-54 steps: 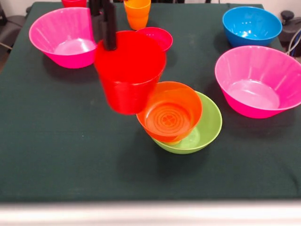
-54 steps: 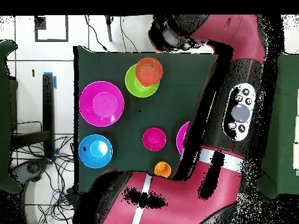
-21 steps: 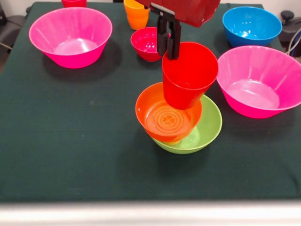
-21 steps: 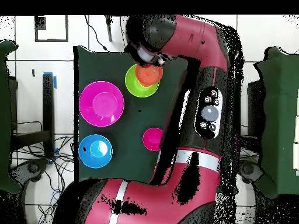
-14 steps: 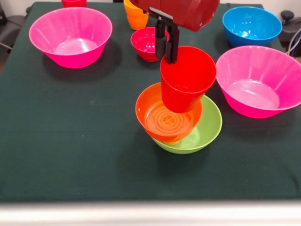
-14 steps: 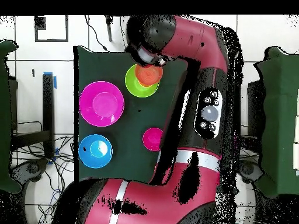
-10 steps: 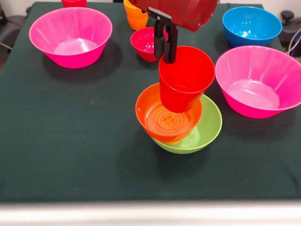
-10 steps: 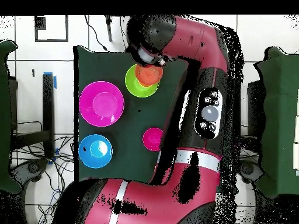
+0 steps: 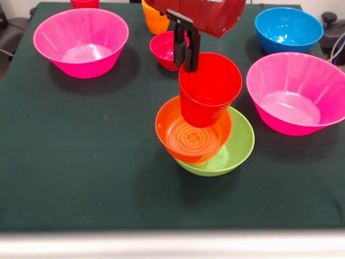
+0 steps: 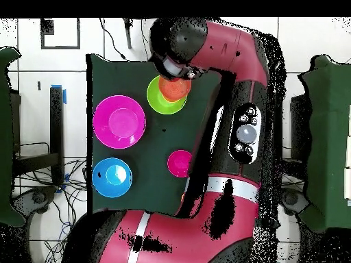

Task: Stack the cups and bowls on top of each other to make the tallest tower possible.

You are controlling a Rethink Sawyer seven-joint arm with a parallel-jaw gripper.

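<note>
In the front view, the gripper (image 9: 184, 51) with its black jaws is clenched on the far rim of a glossy red plastic cup (image 9: 209, 89). The cup hangs with its mouth up and tilted toward the camera, so its long axis leans a little from vertical. Its bottom is over the far part of the glossy orange plastic bowl (image 9: 193, 129) with rings on its flat bottom; I cannot tell if they touch. The orange bowl sits tilted, mouth toward the camera, above the lime-green plastic bowl (image 9: 237, 145), which rests on the dark green cloth of the bench (image 9: 81, 162). Under the orange bowl a small yellow piece shows, too little to identify. Around them stand a large hot-pink plastic bowl (image 9: 81, 40) at the far left, a second large hot-pink bowl (image 9: 295, 91) at the right, a blue plastic bowl (image 9: 288, 28) at the far right, a small crimson bowl (image 9: 166, 51) just behind the jaws, and an orange plastic cup (image 9: 155, 19) behind that one.

In the overhead view, the red and black arm (image 10: 233, 103) covers much of the bench. The green bowl (image 10: 159, 101) and the orange bowl (image 10: 173, 89) show beside the arm's end. One pink bowl (image 10: 119, 122), the blue bowl (image 10: 112, 177) and the crimson bowl (image 10: 179, 163) lie uncovered.
</note>
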